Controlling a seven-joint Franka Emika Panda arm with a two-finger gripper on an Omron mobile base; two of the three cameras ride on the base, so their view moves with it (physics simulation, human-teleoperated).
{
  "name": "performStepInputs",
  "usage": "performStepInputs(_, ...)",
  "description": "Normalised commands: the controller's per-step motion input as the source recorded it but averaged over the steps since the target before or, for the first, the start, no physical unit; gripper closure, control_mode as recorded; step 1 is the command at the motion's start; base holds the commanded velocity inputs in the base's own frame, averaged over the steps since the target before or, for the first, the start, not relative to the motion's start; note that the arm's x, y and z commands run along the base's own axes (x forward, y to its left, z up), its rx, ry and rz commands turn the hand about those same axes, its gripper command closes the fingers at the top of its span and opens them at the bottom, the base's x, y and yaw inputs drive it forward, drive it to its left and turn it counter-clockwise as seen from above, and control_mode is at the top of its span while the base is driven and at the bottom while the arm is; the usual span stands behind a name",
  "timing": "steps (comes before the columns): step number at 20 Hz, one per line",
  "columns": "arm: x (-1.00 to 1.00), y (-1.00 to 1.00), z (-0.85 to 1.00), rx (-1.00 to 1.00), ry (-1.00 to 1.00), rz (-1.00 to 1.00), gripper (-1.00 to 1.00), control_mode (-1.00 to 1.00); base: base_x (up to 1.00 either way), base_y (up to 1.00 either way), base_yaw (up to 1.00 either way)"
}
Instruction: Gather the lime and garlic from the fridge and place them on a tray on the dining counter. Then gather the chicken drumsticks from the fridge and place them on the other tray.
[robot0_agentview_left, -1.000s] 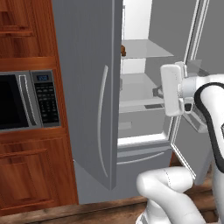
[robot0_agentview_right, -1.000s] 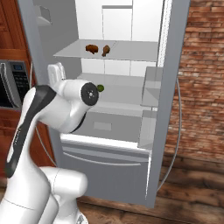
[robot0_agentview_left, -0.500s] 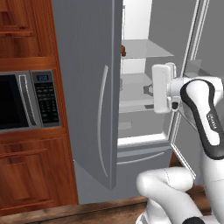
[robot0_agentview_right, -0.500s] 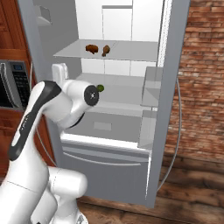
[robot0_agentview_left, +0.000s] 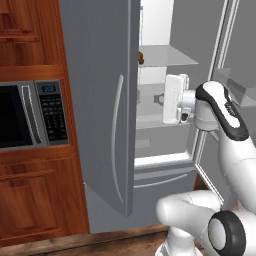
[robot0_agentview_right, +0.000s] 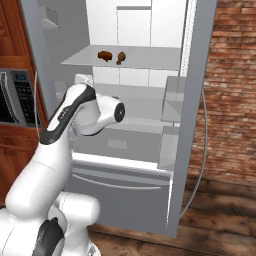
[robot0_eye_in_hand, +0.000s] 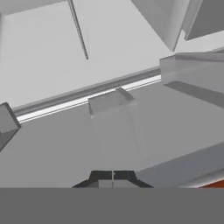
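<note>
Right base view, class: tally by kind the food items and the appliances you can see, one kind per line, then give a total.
Reddish-brown roasted chicken drumsticks on the upper glass shelf: 2
Tall grey steel fridge, doors open: 1
Black-and-silver microwave set in the wooden cabinets: 1
Total: 4

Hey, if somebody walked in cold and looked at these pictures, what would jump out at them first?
Probably the fridge, standing wide open with its white inside on show, and the white arm reaching into it at middle-shelf height. Next, the two chicken drumsticks, reddish-brown against the white, lying side by side on the upper glass shelf above the arm. In the hand view the gripper is shut with nothing in it.
</note>
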Motion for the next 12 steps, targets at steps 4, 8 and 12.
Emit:
performStepInputs(4, 0.54, 0.00, -0.13, 0.10, -0.01, 0.14, 1.00, -1.00, 0.00, 0.00, 0.00)
performStepInputs(8, 0.32, 0.00, 0.01, 0.03, -0.03, 0.14, 1.00, -1.00, 0.00, 0.00, 0.00)
performStepInputs(12, 0.13, 0.10, 0.00, 0.00, -0.01, 0.07, 1.00, -1.00, 0.00, 0.00, 0.00)
